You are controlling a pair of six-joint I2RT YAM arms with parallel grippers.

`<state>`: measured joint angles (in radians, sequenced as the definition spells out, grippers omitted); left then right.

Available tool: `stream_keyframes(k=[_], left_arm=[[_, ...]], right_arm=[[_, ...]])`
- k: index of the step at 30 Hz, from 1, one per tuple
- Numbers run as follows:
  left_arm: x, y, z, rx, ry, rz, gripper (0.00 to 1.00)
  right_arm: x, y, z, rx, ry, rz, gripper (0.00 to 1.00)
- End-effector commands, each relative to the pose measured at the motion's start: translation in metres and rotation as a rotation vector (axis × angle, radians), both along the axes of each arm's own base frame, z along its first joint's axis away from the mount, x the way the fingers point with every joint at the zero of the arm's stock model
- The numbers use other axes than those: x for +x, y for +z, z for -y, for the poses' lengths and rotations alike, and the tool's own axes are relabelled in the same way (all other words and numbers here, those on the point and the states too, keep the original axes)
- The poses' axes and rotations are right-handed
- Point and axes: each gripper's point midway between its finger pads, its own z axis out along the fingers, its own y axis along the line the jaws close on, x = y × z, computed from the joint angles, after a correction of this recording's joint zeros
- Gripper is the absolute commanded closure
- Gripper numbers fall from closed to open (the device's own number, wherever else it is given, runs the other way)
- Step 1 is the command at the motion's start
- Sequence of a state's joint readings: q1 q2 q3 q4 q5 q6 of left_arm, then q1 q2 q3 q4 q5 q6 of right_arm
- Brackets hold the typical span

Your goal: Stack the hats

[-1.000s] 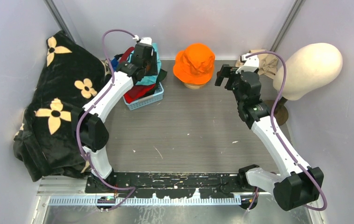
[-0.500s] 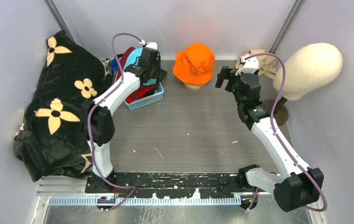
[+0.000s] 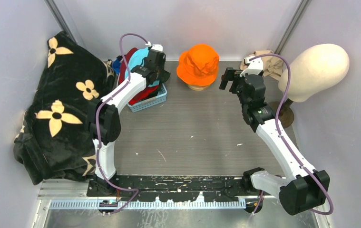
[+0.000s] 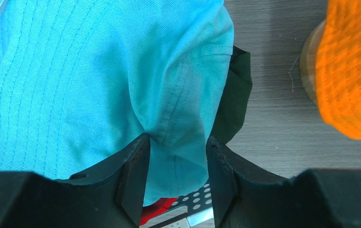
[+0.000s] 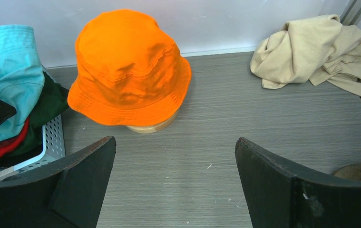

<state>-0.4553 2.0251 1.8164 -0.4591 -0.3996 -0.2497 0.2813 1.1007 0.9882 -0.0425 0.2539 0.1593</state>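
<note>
An orange bucket hat sits on a low wooden stand at the back middle; it also shows in the right wrist view and the left wrist view. A teal bucket hat tops a pile in the blue basket, over a red hat, a dark green cap and a blue cap. My left gripper is over the pile, its jaws closing on a fold of the teal hat. My right gripper is open and empty, right of the orange hat.
A beige rag lies at the back right corner. A cream head form stands on a post at the right. A black cloth with cream flowers covers the left side. Walls close in the back and sides.
My left gripper has moved right and a little nearer over the hat pile, ending at the teal hat's right edge. The right arm has barely moved.
</note>
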Motion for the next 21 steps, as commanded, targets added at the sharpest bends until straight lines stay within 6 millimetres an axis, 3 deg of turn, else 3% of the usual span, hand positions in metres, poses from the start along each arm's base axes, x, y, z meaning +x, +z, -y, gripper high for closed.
stream_keyframes(k=[1, 4, 7, 9, 12, 16, 21], left_arm=[[0.023, 0.029, -0.006, -0.001, 0.029, 0.107, 0.54], [0.028, 0.024, -0.008, 0.002, 0.034, 0.098, 0.67], [0.029, 0.028, -0.006, -0.009, 0.019, 0.117, 0.99], [0.027, 0.041, -0.002, -0.020, -0.008, 0.148, 1.00], [0.014, 0.082, 0.004, -0.024, -0.047, 0.223, 1.00], [-0.014, 0.150, 0.016, -0.056, -0.118, 0.320, 1.00], [-0.050, 0.223, 0.034, -0.205, -0.238, 0.396, 1.00]], right_arm=[[0.005, 0.012, 0.002, -0.001, -0.013, 0.041, 0.00], [0.005, 0.010, 0.002, -0.003, -0.015, 0.038, 0.00], [0.005, 0.009, 0.002, -0.003, -0.016, 0.038, 0.00], [0.005, 0.008, 0.002, -0.003, -0.017, 0.035, 0.00], [0.006, 0.008, 0.001, -0.001, -0.014, 0.035, 0.00], [0.009, 0.008, -0.002, 0.012, -0.001, 0.037, 0.00], [0.011, 0.010, -0.006, 0.023, 0.014, 0.038, 0.00]])
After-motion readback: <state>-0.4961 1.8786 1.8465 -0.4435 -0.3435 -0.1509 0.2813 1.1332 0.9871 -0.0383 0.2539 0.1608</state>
